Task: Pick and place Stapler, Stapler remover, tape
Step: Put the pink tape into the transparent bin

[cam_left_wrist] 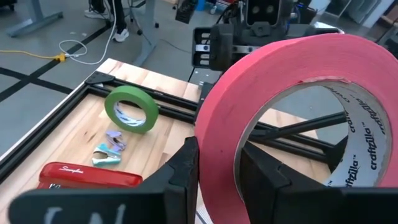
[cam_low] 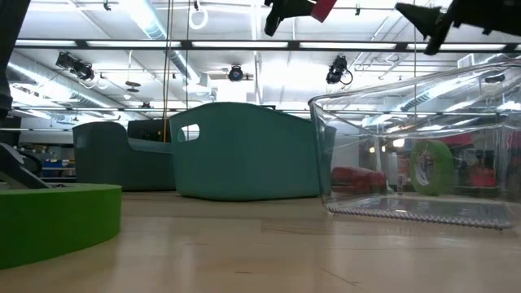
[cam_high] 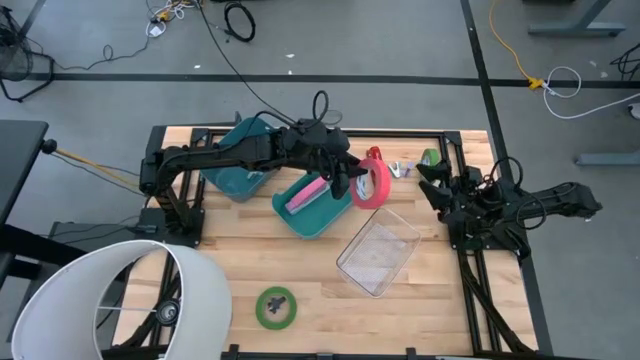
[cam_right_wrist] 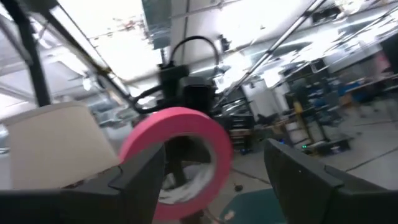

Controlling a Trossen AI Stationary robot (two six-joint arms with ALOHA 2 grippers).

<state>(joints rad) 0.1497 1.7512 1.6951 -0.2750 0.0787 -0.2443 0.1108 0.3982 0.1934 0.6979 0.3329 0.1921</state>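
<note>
Above the table, in the high view, the left arm is reaching from the left edge across toward the middle, its left gripper (cam_high: 352,180) holding the red tape roll (cam_high: 375,183) on edge between a teal bin (cam_high: 322,216) with a pink item (cam_high: 306,194) in it and the back rail. The right arm is lying folded at the right side, the right gripper (cam_high: 432,180) pointing toward the red roll, apart from it. A clear container (cam_high: 378,251) is sitting just in front of the red roll, a second teal bin (cam_high: 238,178) is sitting under the left arm, and a green tape roll (cam_high: 276,306) is lying flat near the front edge. Another green roll (cam_high: 431,157) is standing near the back right corner.

From table height, the low view is showing the flat green roll (cam_low: 49,220) close at the left, both teal bins (cam_low: 244,150) behind, and the clear container (cam_low: 423,155) at the right, with the red roll (cam_low: 323,7) raised at the top edge.

Looking past the left wrist, the two dark fingers (cam_left_wrist: 186,168) are clamping the red roll's (cam_left_wrist: 249,106) band, one inside the ring, one outside. On the wood beyond are lying a red stapler (cam_left_wrist: 90,177), a small staple remover (cam_left_wrist: 109,151) and the upright green roll (cam_left_wrist: 131,109).

From the right wrist, that gripper's fingers (cam_right_wrist: 142,174) are standing wide apart, holding nothing, with the red roll (cam_right_wrist: 177,155) between them farther off
</note>
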